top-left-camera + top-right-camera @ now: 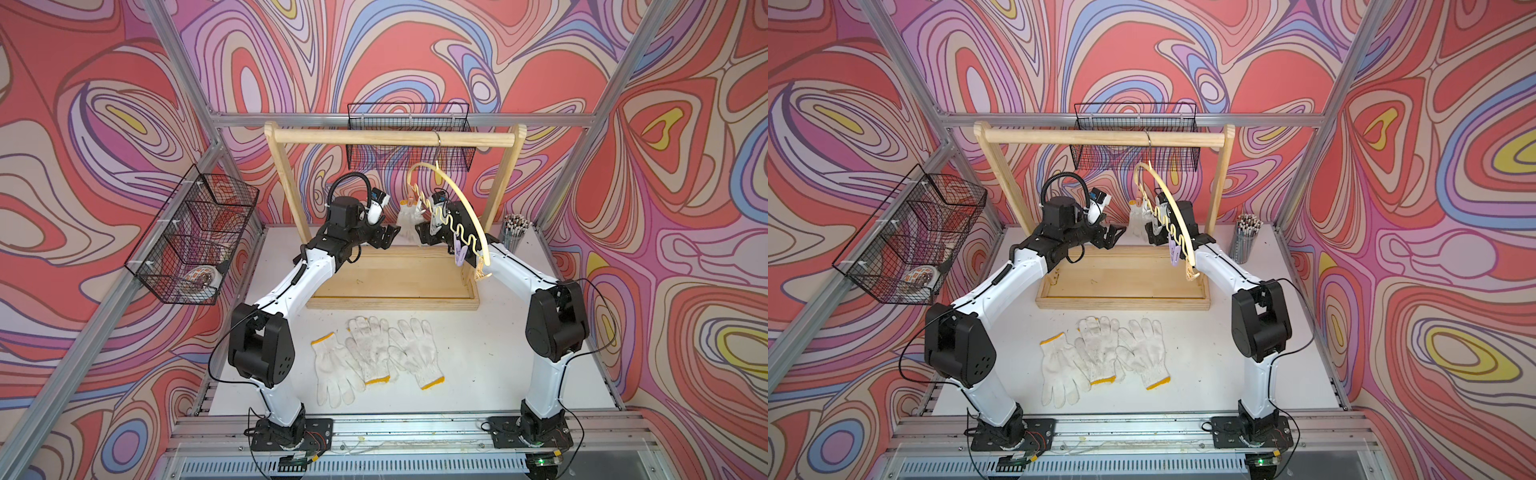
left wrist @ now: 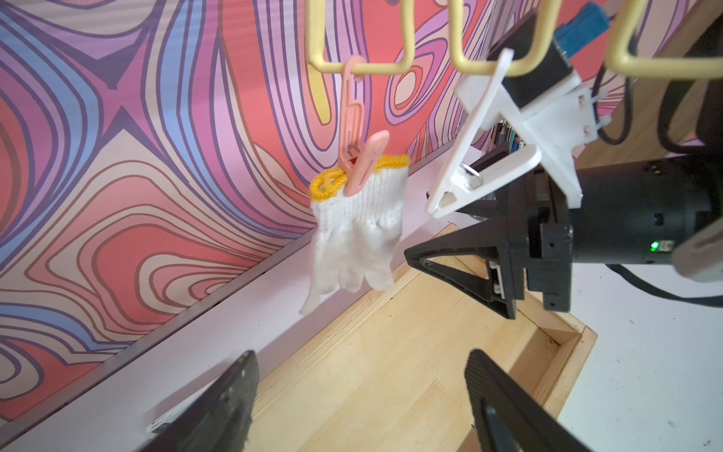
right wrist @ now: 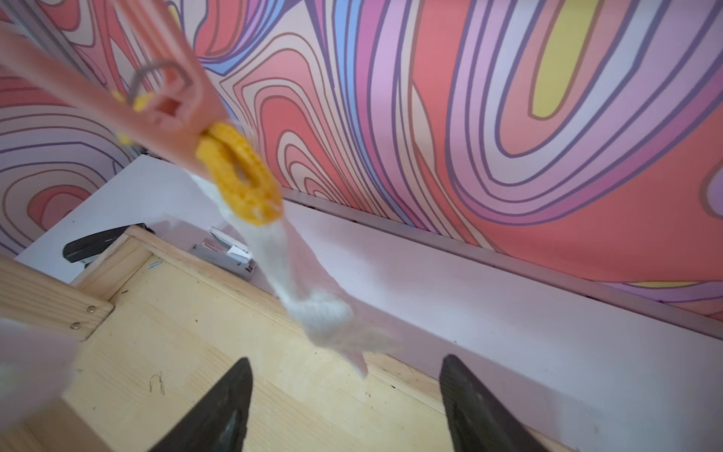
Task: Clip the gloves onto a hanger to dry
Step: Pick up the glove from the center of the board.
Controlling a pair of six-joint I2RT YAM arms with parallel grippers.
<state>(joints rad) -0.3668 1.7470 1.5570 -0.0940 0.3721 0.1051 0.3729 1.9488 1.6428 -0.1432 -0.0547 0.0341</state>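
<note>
The pale yellow hanger (image 1: pixel 465 201) (image 1: pixel 1173 203) hangs by its metal hook from the wooden rail. One white glove (image 1: pixel 409 216) (image 2: pixel 356 227) (image 3: pixel 313 309) dangles by its yellow-edged cuff from a pink clip (image 2: pixel 362 164) on the wavy bar (image 2: pixel 395 70). Three more gloves (image 1: pixel 332 370) (image 1: pixel 370 349) (image 1: pixel 415 353) lie flat on the table in front. My left gripper (image 1: pixel 388 237) (image 2: pixel 360 360) is open and empty, just left of the hanging glove. To the glove's right, under the hanger, my right gripper (image 1: pixel 422 235) (image 3: pixel 346 364) is open and empty too.
An unused white clip (image 2: pixel 477 156) and a purple clip (image 1: pixel 460 255) hang on the wavy bar. The wooden rail frame (image 1: pixel 395 137) stands on a tray base (image 1: pixel 390 278). Wire baskets (image 1: pixel 195 237) (image 1: pixel 409 137) hang on the walls. A pencil cup (image 1: pixel 513 232) stands back right.
</note>
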